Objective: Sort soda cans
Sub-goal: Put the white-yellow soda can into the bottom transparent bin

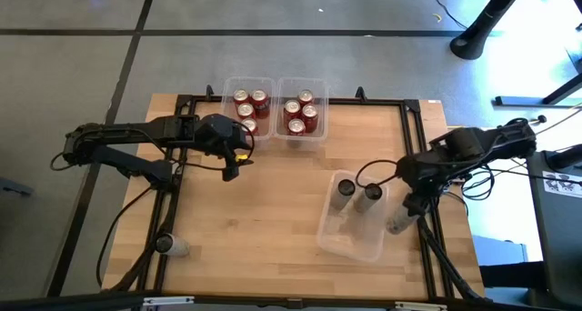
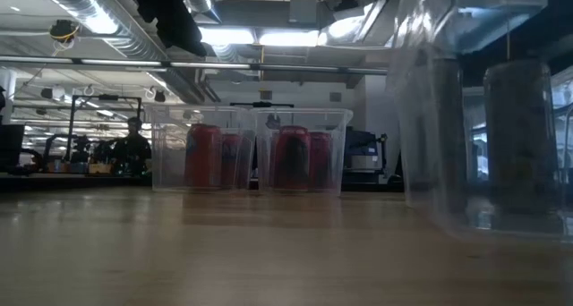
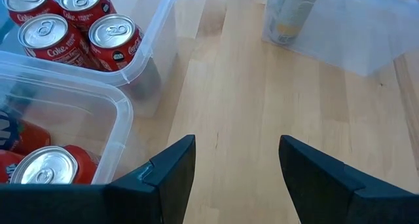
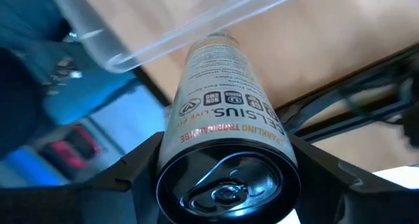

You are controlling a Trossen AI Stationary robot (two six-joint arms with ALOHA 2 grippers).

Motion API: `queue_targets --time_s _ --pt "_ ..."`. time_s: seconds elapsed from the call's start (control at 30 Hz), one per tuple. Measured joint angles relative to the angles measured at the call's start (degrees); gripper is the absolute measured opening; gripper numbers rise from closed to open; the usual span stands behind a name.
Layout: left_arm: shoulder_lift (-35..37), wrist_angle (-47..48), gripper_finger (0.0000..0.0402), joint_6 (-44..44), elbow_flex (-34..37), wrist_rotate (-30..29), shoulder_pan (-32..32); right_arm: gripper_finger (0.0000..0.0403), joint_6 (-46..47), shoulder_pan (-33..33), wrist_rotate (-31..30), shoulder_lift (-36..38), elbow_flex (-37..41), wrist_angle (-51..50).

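At the table's right edge: the right gripper (image 1: 406, 213) hangs just outside the near clear bin (image 1: 353, 218), clamped on a slim can (image 4: 226, 119).
Slim can against the fingers: it sits between the two dark fingers (image 4: 131, 168), one pressed to each side of its body just below the rim, top end toward the wrist camera.
Slim can, looks: pale silver body with small printed text and round icons, dark top with the pull tab in place; tilted, its far end by the bin's rim.
Left gripper: the left gripper (image 1: 233, 168) is over bare wood just in front of the left back bin (image 1: 229, 85), fingers (image 3: 171, 171) spread apart with nothing between them.
Red cans: small red cans with silver tops stand upright in the two back bins, one group in the left bin (image 1: 248, 108), one group in the right back bin (image 1: 302, 112).
Dark cans: two dark-topped cans (image 1: 359, 191) stand upright in the near clear bin.
Stray can: one pale can (image 1: 171, 245) lies on its side near the table's front left edge.
Only in the right wrist view: the grip and the slim can's label.
Only in the left wrist view: the empty gap between the left fingers.
Only in the low view: the red cans (image 2: 204, 156) seen through the bin walls, and a person (image 2: 132, 149) far off in the room.
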State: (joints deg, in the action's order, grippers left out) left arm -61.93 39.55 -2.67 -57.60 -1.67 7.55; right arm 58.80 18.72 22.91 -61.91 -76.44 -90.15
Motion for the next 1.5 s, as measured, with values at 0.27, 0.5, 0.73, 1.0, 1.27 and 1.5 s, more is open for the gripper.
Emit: queue_targets --time_s 0.27,0.5,0.73,1.0,1.27,1.5 --pt "0.0 0.0 0.021 -0.1 0.0 0.0 0.0 0.0244 8.0 0.0 1.9 -0.3 -6.8 0.3" --pt "0.0 0.0 0.021 -0.1 0.0 0.0 0.0 0.0244 1.3 0.0 -11.4 -2.3 -8.6 5.7" --pt "0.0 -0.1 0.021 -0.6 0.0 0.0 0.0 0.0244 -12.5 0.0 -16.3 -11.6 -8.7 11.8" --pt "0.0 -0.2 0.021 -1.4 0.0 0.0 0.0 0.0244 -22.1 0.1 -11.8 -26.5 -15.1 1.4" --pt "0.0 -0.2 0.021 -1.3 0.0 0.0 0.0 0.0244 -24.7 1.7 -12.4 -36.2 -19.9 0.0" --pt "0.0 -0.2 0.021 -0.3 0.0 0.0 0.0 0.0244 -25.0 4.1 -13.6 -40.9 -19.8 0.1"
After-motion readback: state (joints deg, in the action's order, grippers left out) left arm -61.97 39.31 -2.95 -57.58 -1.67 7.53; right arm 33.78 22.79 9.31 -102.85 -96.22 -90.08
